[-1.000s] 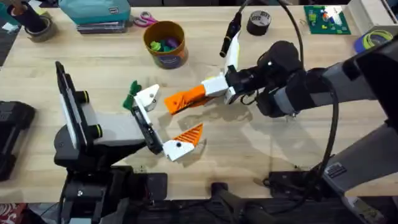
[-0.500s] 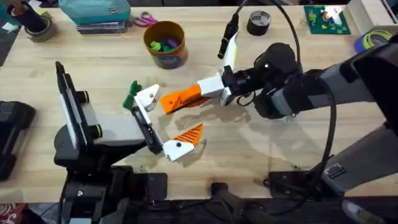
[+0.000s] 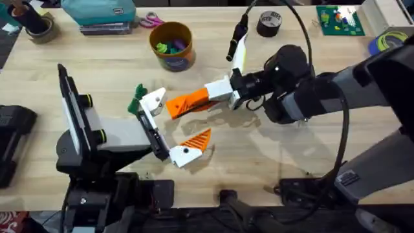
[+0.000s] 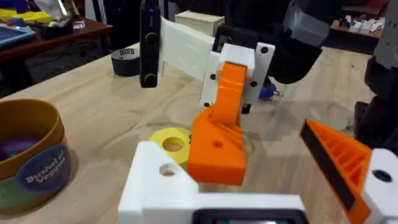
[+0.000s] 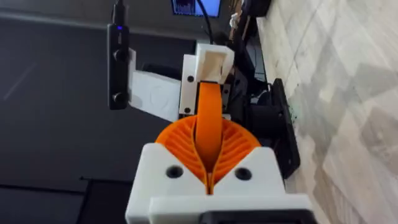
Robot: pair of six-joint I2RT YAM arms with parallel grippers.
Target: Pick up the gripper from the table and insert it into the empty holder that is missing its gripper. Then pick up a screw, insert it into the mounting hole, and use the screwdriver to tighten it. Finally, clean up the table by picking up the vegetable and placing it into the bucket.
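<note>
Since a second ago the right claw [image 3: 194,101] has carried the gripper [image 3: 189,102] a little toward the left of the overhead frame; over the last half second almost nothing shifts.

Overhead: the right claw is clenched on the gripper, an orange wedge, holding it at centre frame just right of the holder [image 3: 153,100], the bare white mount on the left arm. The tip is near the mount; I cannot tell if it touches. The left claw [image 3: 169,126] stands released: its lower finger carries an orange tip, the upper is the empty holder. The vegetable [image 3: 136,98], dark green and frilly, lies just left of the holder. The bucket [image 3: 172,45], round and ochre with a blue band, sits at upper centre on the pale planked desk [image 3: 310,152].

Left wrist: the gripper [image 4: 219,130], matte plastic with one small hole in its side, hangs just above the holder [image 4: 163,180], an angular white block with a screw hole. A yellow ring [image 4: 172,141] lies on the desk behind.

Right wrist: the wedge [image 5: 209,127] sits edge-on between the ribbed orange pads [image 5: 177,146], pointing at the holder [image 5: 208,68].

Risk: the wedge looks slightly skewed to the mount, so pushing on could jam it or twist it in the pads. The vegetable beside the mount may get nudged.
</note>
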